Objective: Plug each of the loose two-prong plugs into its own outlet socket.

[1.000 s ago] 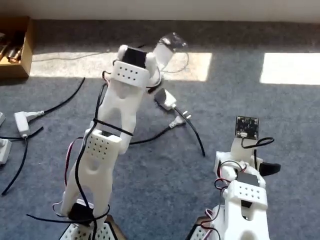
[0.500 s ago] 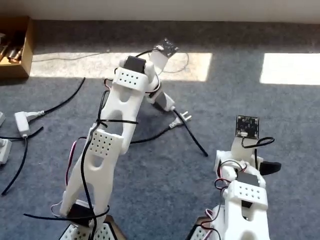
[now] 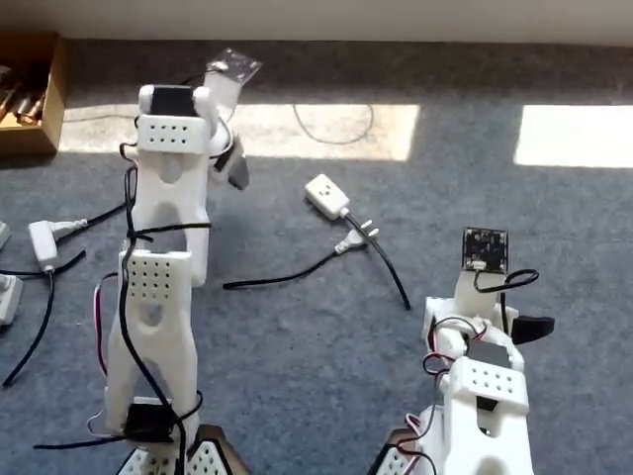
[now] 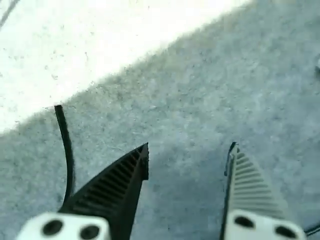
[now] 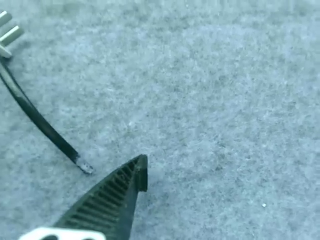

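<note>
A white outlet socket (image 3: 324, 194) lies on the grey carpet with a two-prong plug (image 3: 358, 235) just beside it, prongs up-right, not inserted. The plug's black cord (image 3: 388, 272) ends loose; its prongs (image 5: 7, 32) and the socket's cord end lie ahead of my right arm. At the far left lies a second white plug (image 3: 45, 242), with another white socket (image 3: 8, 297) at the view's edge. My left gripper (image 3: 235, 170) hangs open and empty, left of the middle socket; its fingers (image 4: 125, 185) span bare carpet. My right gripper (image 3: 509, 322) stays low at the near right, open, one finger (image 5: 120, 195) showing.
A wooden box (image 3: 30, 94) sits at the far left corner. Black cords (image 3: 282, 275) trail across the carpet between the arms and by the left plug; one cord (image 4: 65, 150) runs beside my left finger. Sunlit patches mark the far carpet.
My left arm has swung left, away from the middle socket, which now lies uncovered. The plug beside it barely shifted. The right arm has not moved.
</note>
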Controlling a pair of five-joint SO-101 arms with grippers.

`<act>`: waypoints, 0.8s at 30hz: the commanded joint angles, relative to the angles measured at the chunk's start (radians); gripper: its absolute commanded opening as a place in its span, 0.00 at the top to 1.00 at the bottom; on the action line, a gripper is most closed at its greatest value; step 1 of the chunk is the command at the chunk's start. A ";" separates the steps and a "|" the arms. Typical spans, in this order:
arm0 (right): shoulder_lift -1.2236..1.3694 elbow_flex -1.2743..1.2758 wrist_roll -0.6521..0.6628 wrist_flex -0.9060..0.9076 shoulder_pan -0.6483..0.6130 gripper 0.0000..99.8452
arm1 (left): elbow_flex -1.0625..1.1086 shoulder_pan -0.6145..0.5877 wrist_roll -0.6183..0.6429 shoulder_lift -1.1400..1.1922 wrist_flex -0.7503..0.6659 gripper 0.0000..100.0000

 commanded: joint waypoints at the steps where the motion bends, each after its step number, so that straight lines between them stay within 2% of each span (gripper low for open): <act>1: -0.018 -0.005 0.014 -0.015 -0.001 0.41 | -0.036 0.111 0.038 -0.102 -0.018 0.72; 6: -0.018 -0.012 -0.028 -0.015 0.033 0.41 | -0.031 0.202 0.069 -0.070 -0.126 0.72; 13: -0.018 -0.013 -0.028 -0.015 0.048 0.41 | -0.033 0.223 0.071 0.016 -0.201 0.72; 19: -0.018 -0.013 -0.028 -0.016 0.047 0.41 | -0.031 0.217 0.068 0.125 -0.175 0.72; 24: -0.018 -0.005 -0.026 -0.042 0.047 0.41 | -0.035 0.194 0.034 0.159 -0.003 0.72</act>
